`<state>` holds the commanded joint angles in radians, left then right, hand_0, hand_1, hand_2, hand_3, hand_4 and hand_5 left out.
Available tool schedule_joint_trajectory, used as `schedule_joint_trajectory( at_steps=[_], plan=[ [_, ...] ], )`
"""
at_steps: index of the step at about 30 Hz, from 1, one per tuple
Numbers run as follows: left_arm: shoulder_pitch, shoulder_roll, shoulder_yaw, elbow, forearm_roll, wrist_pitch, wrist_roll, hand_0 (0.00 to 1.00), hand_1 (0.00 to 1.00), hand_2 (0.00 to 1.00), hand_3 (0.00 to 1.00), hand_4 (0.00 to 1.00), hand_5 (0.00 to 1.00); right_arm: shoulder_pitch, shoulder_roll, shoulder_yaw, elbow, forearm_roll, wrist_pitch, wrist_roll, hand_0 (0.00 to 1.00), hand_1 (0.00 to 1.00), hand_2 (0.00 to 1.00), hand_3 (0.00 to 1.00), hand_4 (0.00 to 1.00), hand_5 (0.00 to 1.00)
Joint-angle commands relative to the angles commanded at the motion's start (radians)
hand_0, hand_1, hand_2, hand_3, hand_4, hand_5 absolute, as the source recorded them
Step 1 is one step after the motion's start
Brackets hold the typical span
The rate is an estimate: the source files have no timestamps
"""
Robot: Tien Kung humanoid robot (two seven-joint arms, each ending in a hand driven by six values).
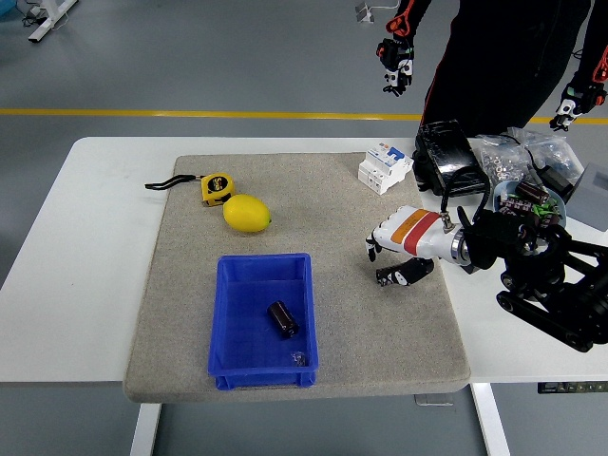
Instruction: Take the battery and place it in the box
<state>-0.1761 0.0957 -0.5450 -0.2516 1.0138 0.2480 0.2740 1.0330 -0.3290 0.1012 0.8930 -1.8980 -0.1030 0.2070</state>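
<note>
Battery [282, 318] lies in the blue box [228, 328] on the mat [380, 332]. Right hand [404, 256] hovers over bare mat, fingers [391, 277] loosely spread, seemingly holding nothing — release likely done.

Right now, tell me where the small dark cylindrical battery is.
In the head view, the dark battery lies inside the blue plastic box on the grey mat, nearer the lemon than the right hand.
</note>
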Motion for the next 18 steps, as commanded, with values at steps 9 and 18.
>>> schedule_joint_trajectory(
  at_steps=[9, 18],
  plan=[
    [0.000, -0.002, 0.001, 0.000, -0.002, 0.002, 0.000, 0.579, 0.595, 0.623, 0.578, 0.625, 0.584, -0.022, -0.017, 0.003, -0.026, 0.005, -0.003, 0.001, 0.518, 0.620, 0.727, 0.740, 0.860, 0.339],
    [0.001, -0.005, -0.001, -0.001, 0.002, 0.002, 0.002, 0.579, 0.595, 0.623, 0.579, 0.625, 0.586, -0.038, -0.005, -0.002, -0.070, 0.032, -0.037, 0.005, 0.472, 0.589, 0.706, 0.689, 0.825, 0.334]
  ],
)
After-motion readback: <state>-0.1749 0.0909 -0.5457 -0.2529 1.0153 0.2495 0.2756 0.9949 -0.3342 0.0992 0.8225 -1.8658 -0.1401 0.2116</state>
